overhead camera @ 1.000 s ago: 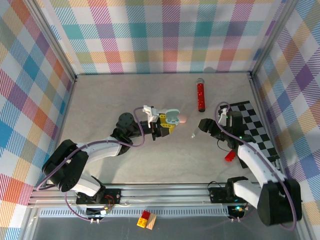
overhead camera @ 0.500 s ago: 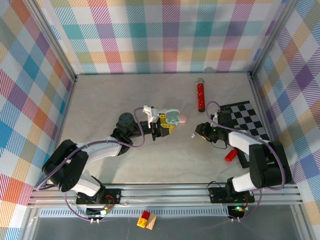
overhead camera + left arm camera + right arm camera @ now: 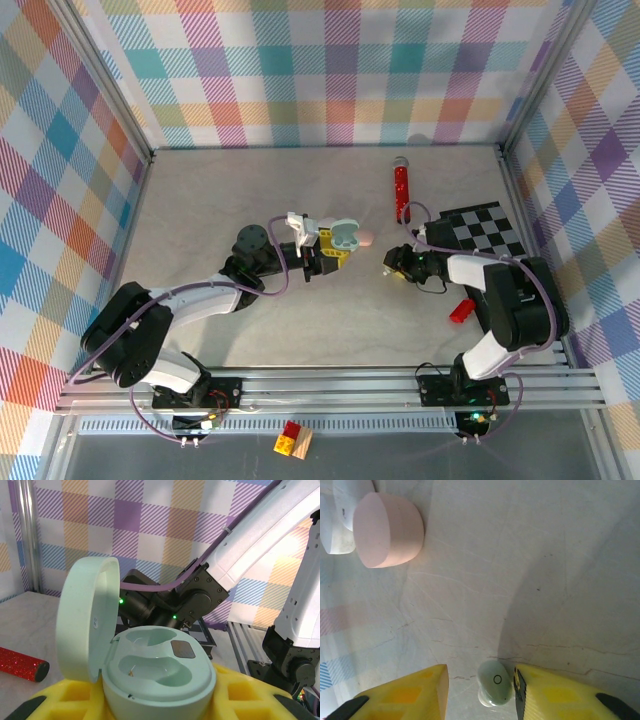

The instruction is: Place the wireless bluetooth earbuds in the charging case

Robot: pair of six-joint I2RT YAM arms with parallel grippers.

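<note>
A pale grey stone-patterned tabletop [image 3: 230, 190] sits inside walls of pastel plaid. The left gripper [image 3: 333, 247], with yellow padded fingers [image 3: 252, 695], is clamped on a mint-green pebble-shaped charging case [image 3: 165, 672] near the middle of the table. The case's rounded lid [image 3: 82, 625] stands hinged open to one side, and two moulded wells show in the base. To its right, the right gripper [image 3: 393, 266] is down at the table surface. Its wrist camera shows a small mint-green wireless earbud [image 3: 495, 682] with a tiny ring mark lying on the table between the gripper's two yellow fingers [image 3: 555, 692]. The earbud rests against the finger on the right of that view, while a clear gap separates it from the other finger, so the jaws are narrowed around it but not closed on it. A pale pink rounded case [image 3: 387, 530] lies well apart from the earbud, between the two grippers in the overhead view, with a white rounded piece [image 3: 340, 510] just beside it. Farther back lies a red glitter cylinder with a silver cap [image 3: 401, 190]. A black-and-white chequered mat [image 3: 490, 230] covers the right side, with a small red object [image 3: 460, 311] at its near edge.
</note>
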